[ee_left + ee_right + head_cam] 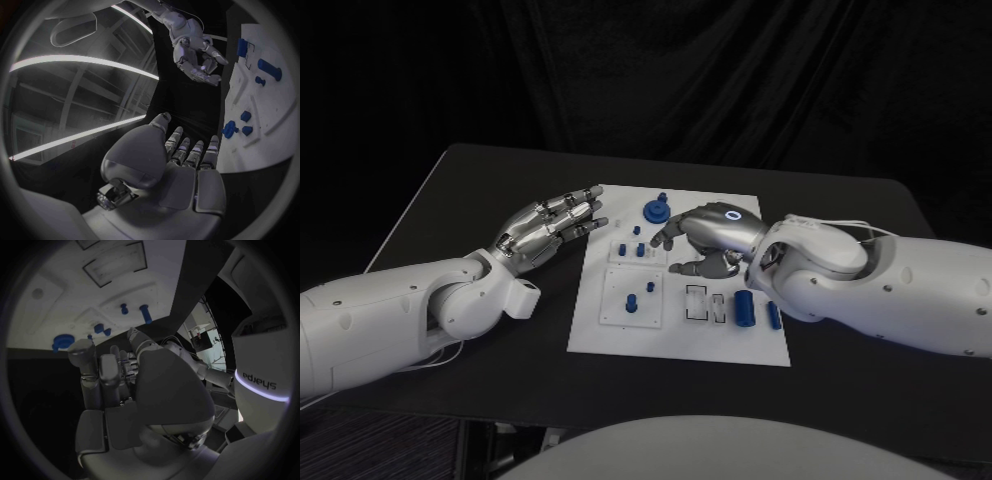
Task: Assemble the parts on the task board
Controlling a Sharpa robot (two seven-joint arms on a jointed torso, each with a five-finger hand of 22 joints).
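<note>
Left hand (pixel 550 228): we rest it, fingers loosely spread, at the board's (pixel 733 345) 9 o'clock edge.
Right hand (pixel 702 236): it holds nothing.
Parts (pixel 656 211): small, stiff, light, we judge; pinch by the sides.

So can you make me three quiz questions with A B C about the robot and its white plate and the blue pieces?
1. Where is the task board?
A. In the middle of the table
B. Under the table
C. On the robot's arm

2. What colour is the round part at the board's far edge?
A. Red
B. Blue
C. Yellow

3. What is the left hand doing?
A. Holding a cup
B. Gripping the round part
C. Holding nothing, fingers straight

Answers: 1 A, the white plate lies flat mid-table. 2 B, the head view shows it blue. 3 C, the left hand sits beside the board's edge with nothing in it; the right hand is over the board.
</note>
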